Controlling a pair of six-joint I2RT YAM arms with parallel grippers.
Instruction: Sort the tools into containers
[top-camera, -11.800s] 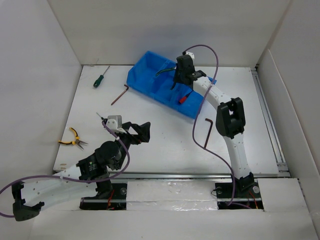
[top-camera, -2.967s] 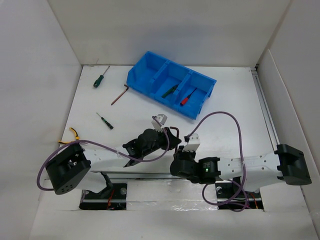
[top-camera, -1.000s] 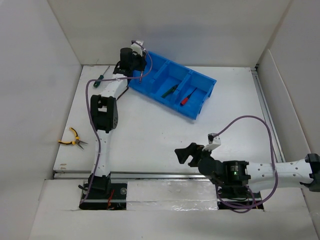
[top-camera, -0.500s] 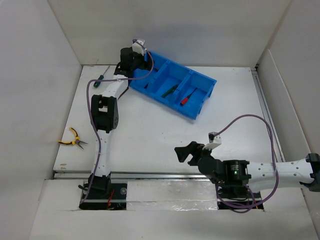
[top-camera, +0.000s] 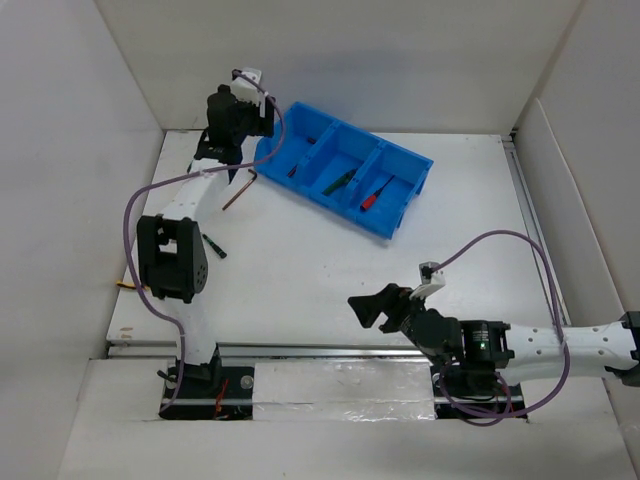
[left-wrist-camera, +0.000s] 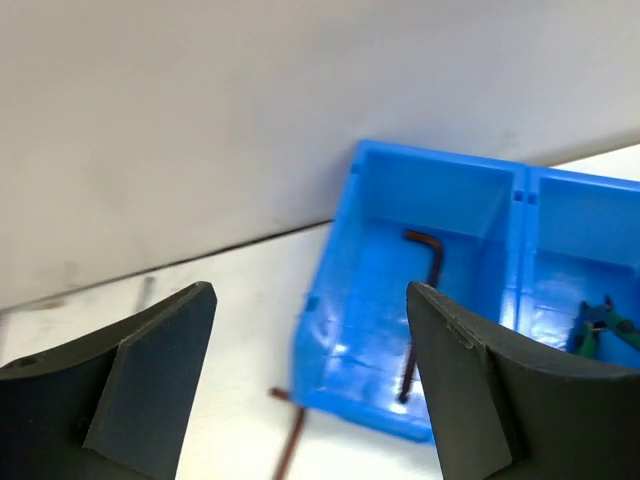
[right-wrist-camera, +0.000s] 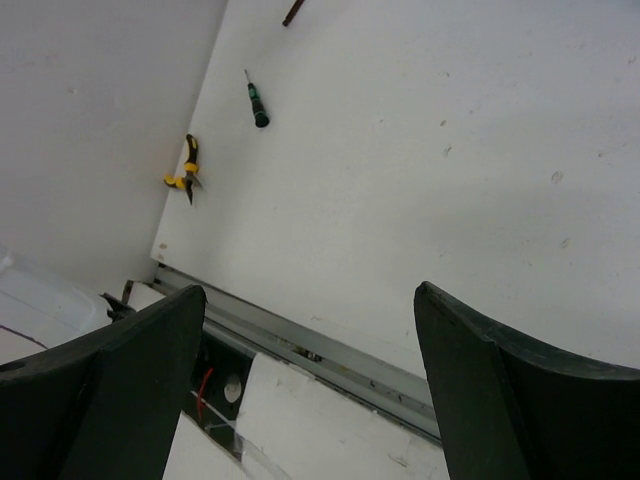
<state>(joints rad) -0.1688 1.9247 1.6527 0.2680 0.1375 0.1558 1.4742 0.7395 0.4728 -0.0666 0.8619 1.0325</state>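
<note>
The blue bin (top-camera: 402, 160) stands at the far middle of the table. A dark hex key (top-camera: 297, 165) lies in its left compartment, green pliers (top-camera: 340, 182) in the middle one and a red screwdriver (top-camera: 372, 198) in the right one. My left gripper (top-camera: 245, 125) hovers open and empty just left of the bin. Its wrist view shows the bin (left-wrist-camera: 470, 170), the hex key (left-wrist-camera: 428, 290) inside and the left gripper (left-wrist-camera: 310, 295). A second hex key (top-camera: 238, 190) lies on the table. My right gripper (top-camera: 375, 305) is open and empty near the front edge.
A small dark-handled screwdriver (top-camera: 213, 247) (right-wrist-camera: 256, 105) lies left of centre. Yellow pliers (right-wrist-camera: 186, 172) sit near the left wall, mostly hidden by the left arm from above. White walls enclose the table. A metal rail (right-wrist-camera: 330, 345) runs along the front edge.
My left gripper opened and let the hex key drop into the bin's left compartment, then drew back to the left. The right arm moved from over the bin to near the front edge.
</note>
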